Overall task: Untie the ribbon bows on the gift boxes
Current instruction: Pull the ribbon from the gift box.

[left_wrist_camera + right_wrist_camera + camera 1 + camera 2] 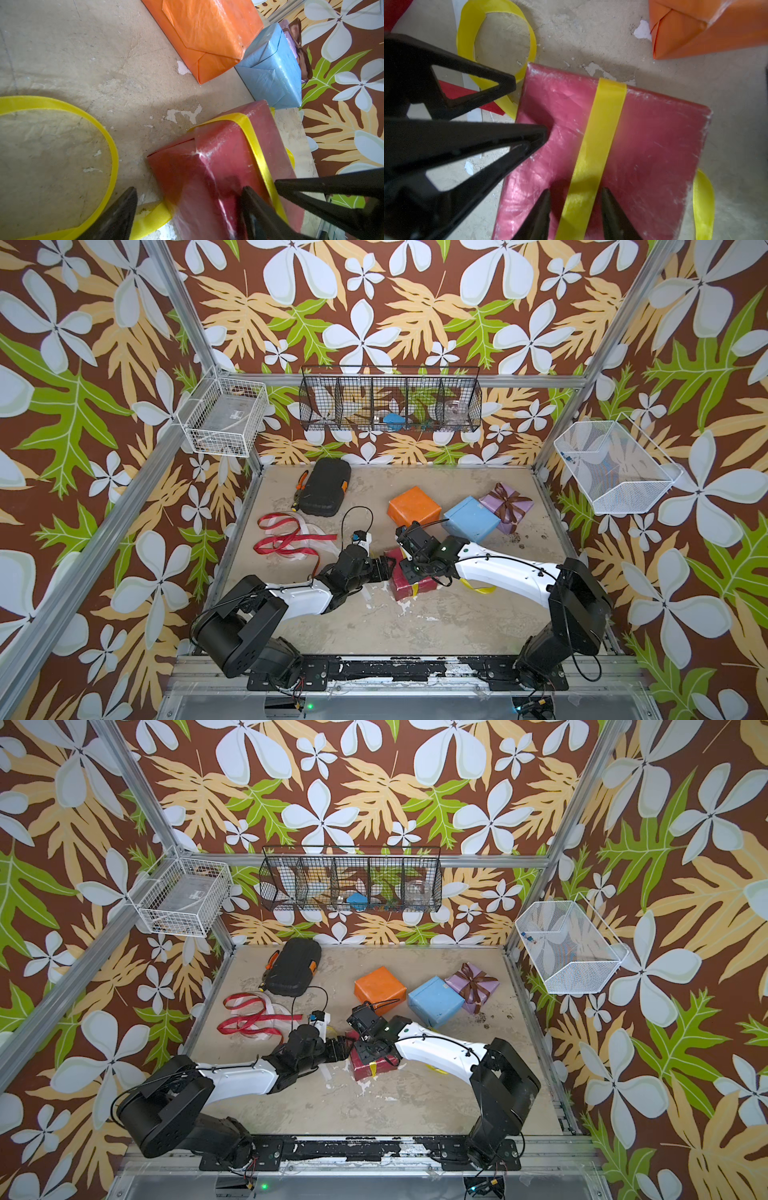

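Note:
The dark red gift box (409,588) lies front centre with a flat yellow ribbon (602,128) across its top; loose yellow loops trail on the table (108,145). My right gripper (576,190) is closing, its jaws either side of that band with small gaps. My left gripper (189,188) is open and straddles the box's edge, one finger (500,135) resting on the top and one beside the corner. The orange box (413,506) and blue box (471,518) are bare. A brown bow (509,497) is tied on the lilac box (521,506). Red ribbon (286,537) and white ribbon (311,531) lie loose.
A black tool case (326,491) with pliers (302,481) beside it sits at the back left. Wire baskets hang on the left wall (224,416), back wall (390,404) and right wall (615,466). Metal frame posts edge the table.

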Motion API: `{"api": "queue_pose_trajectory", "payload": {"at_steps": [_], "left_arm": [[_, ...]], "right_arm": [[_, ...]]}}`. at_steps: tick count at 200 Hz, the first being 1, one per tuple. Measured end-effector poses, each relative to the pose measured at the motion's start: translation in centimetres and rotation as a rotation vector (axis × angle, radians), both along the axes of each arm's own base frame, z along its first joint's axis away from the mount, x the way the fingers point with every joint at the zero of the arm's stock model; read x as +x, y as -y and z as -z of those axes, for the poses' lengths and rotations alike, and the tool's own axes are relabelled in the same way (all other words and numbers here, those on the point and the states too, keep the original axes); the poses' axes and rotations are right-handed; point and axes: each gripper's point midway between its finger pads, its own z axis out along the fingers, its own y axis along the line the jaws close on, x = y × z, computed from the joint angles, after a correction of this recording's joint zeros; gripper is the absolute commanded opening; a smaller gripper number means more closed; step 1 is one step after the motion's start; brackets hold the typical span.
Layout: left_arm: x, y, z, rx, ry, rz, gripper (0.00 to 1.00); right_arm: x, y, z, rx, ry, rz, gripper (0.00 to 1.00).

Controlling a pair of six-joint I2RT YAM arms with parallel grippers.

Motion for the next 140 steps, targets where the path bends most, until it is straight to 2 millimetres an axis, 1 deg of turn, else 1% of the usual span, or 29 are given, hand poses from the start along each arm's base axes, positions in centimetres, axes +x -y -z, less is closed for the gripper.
{"api": "queue_pose_trajectory", "payload": {"at_steps": [32,41,64,76,86,112,140], "left_arm": [[0.1,0.2,0.1,-0.005,0.005,0.005,0.8],[0.1,0.1,0.2,-0.006,0.006,0.005,0.8],[0.2,0.1,0.3,-0.008,0.008,0.003,0.8],[0.1,0.1,0.3,-0.011,0.009,0.005,0.8],[0.1,0.1,0.3,-0.013,0.01,0.005,0.79],[0.2,0.3,0.4,-0.02,0.009,0.01,0.78],[0.4,0.7,0.3,-0.024,0.007,0.022,0.77]], "right_arm": [[0.6,-0.4,0.4,0.027,0.028,0.011,0.19],[0.8,-0.5,0.4,0.055,0.028,0.015,0.14],[1.0,-0.6,0.2,0.149,0.004,0.03,0.09],[1.1,-0.8,0.2,0.206,-0.013,0.031,0.02],[1.2,-0.8,0.1,0.267,-0.035,0.041,0.0],[1.0,-0.5,-0.1,0.45,-0.094,0.039,0.0],[-0.2,-0.6,-0.5,0.652,-0.193,0.021,0.0]]}}
